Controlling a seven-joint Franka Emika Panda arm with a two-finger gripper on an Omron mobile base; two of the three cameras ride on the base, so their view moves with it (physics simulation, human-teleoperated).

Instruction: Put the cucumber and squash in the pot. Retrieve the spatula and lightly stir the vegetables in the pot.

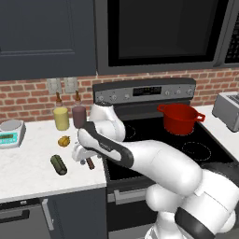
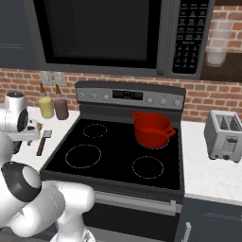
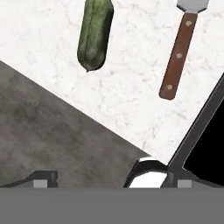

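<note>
White marble counter (image 1: 28,172) runs left of the black stovetop (image 2: 118,151), with red brick behind, and the arm is bent low over that counter's front edge. Gripper (image 1: 80,154) hangs just above the marble near the stove's left side; the finger tips barely peek in at the bottom of the hand view, but they are plainly apart. Cucumber (image 3: 95,34) lies flat on the counter, untouched. Beside it, apart, lies the spatula (image 3: 178,53), its brown handle toward the counter's front edge. Squash (image 1: 64,140) sits further back, near the yellow bottle (image 1: 60,117) and the dark red bottle (image 1: 78,115). Pot (image 2: 151,128) stands on the stove's back right burner, well away from the vegetables.
</note>
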